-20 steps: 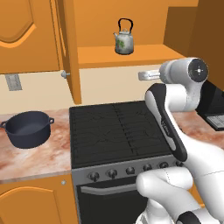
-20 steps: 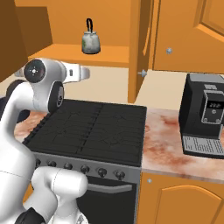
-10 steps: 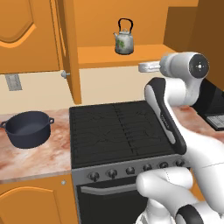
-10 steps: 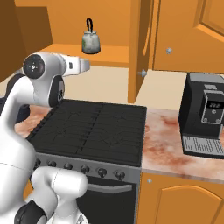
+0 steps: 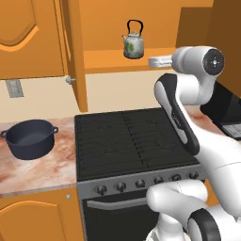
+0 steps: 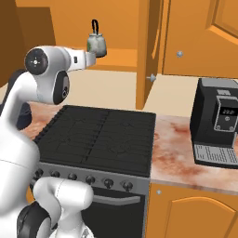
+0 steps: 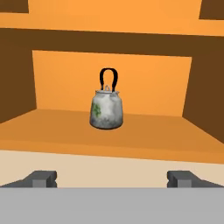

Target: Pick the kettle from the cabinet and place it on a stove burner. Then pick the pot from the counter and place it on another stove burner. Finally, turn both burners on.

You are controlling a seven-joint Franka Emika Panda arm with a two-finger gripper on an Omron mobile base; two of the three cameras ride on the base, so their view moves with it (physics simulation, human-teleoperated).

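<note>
Kettle (image 7: 106,110) stands upright on the open cabinet's shelf (image 7: 144,135), alone there, handle arched above it, nothing touching it. Compared with a second ago the arm's wrist has risen and swung toward the cabinet; the gripper (image 7: 113,179) now sits level with the shelf front, pointed straight at the kettle, but stays well short of it. Fingers (image 7: 41,178) are spread wide apart, holding nothing. Judgement: this is the approach for the first pick; the lineup looks centred, so the next move is likely a straight reach in over the shelf edge before closing on the body or handle. Cabinet door (image 5: 74,52) hangs open to the side, clear of the path. Pot (image 5: 29,138) rests on the counter (image 5: 37,169) beside the stove; its inside looks bare. Burners (image 5: 134,141) carry nothing; the knobs (image 5: 141,183) along the stove front are untouched as far as can be judged. A black coffee machine (image 6: 218,123) stands on the counter on the stove's other side.
</note>
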